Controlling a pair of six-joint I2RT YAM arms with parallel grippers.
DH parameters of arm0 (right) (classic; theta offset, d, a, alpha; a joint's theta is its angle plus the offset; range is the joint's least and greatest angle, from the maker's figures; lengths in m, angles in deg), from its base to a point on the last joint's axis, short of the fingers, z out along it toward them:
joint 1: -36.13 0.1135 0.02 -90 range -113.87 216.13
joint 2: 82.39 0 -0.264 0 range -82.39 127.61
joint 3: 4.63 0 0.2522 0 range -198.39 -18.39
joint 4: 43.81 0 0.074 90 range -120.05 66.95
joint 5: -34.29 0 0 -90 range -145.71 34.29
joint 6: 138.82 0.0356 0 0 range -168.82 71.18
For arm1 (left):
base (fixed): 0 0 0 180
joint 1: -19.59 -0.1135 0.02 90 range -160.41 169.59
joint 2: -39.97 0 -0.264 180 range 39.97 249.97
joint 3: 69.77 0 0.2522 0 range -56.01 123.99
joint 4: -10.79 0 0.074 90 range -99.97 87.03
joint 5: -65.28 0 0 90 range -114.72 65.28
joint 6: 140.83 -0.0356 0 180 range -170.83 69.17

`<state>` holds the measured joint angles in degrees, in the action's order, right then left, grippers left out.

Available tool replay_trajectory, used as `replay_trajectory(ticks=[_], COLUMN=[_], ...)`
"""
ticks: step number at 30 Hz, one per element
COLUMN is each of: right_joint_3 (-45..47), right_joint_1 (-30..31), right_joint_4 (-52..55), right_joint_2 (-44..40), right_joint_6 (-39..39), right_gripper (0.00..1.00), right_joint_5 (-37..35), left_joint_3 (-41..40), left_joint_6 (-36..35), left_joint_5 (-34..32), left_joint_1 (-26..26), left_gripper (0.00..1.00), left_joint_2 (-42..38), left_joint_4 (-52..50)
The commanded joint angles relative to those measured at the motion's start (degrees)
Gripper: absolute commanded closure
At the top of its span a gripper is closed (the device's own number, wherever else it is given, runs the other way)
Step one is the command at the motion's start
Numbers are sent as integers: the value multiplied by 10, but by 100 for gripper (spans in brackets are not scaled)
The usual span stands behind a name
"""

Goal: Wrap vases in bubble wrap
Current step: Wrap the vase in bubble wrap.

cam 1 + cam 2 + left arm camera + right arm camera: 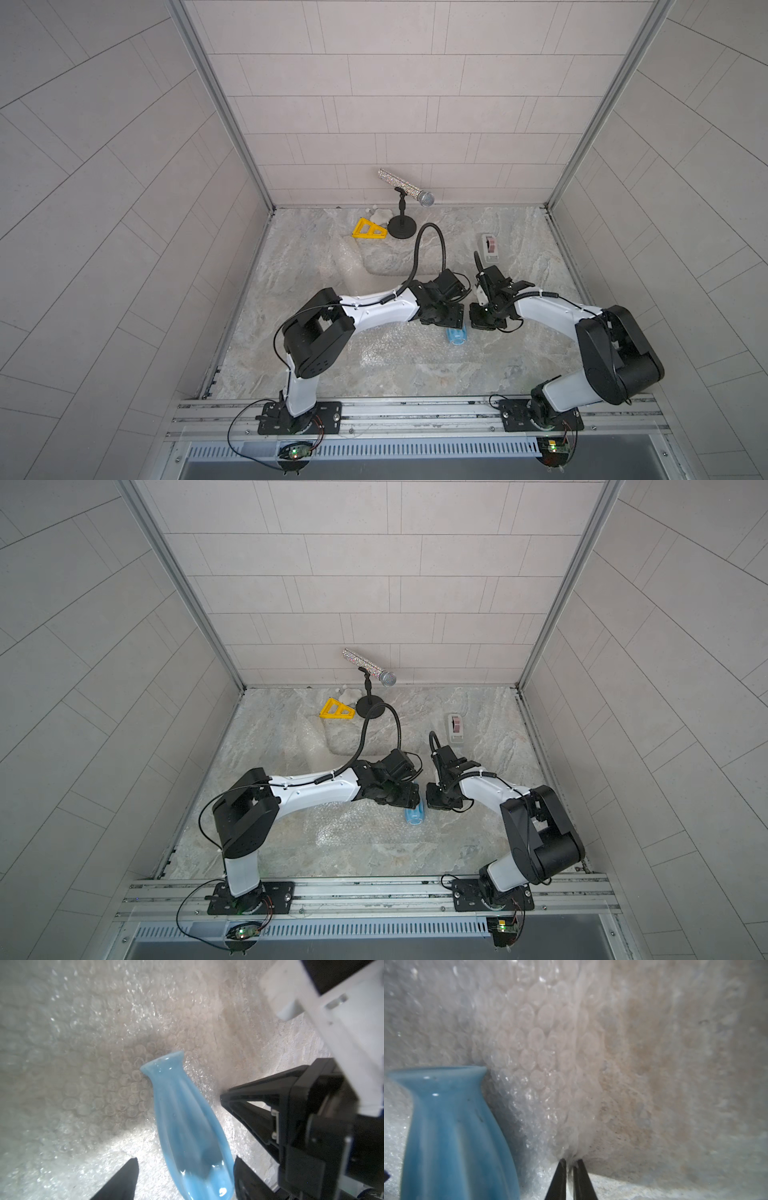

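Note:
A small light-blue vase (187, 1122) lies on its side on a sheet of bubble wrap (390, 345) near the table's middle; it shows in both top views (415, 816). My left gripper (185, 1165) is open and straddles the vase's wide end, with a gap on one side. My right gripper (571, 1160), just right of the vase (452, 1136), is shut on the bubble wrap's edge, and the sheet (550, 1053) rises from it. A white scalloped object lies at the back.
A second bubble wrap sheet (374, 257) lies crumpled behind the left arm. At the back stand a glittery microphone on a black stand (402, 224) and a yellow triangle (368, 229). A grey tape dispenser (489, 247) sits back right. Walls enclose three sides.

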<state>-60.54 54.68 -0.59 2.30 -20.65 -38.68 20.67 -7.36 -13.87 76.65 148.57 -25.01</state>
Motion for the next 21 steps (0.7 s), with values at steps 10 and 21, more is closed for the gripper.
replay_trajectory(ticks=[10, 21], right_joint_3=[29, -4], right_joint_1=[-94, -185], right_joint_4=[48, 104], right_joint_2=[-112, -185], right_joint_6=[-15, -44], right_gripper=[100, 100], right_joint_5=[-7, -9], left_joint_3=[81, 164], left_joint_6=[-1, -4], left_joint_5=[-14, -7], left_joint_1=[21, 35], left_gripper=[26, 29], left_joint_2=[26, 81], left_joint_4=[-23, -42])
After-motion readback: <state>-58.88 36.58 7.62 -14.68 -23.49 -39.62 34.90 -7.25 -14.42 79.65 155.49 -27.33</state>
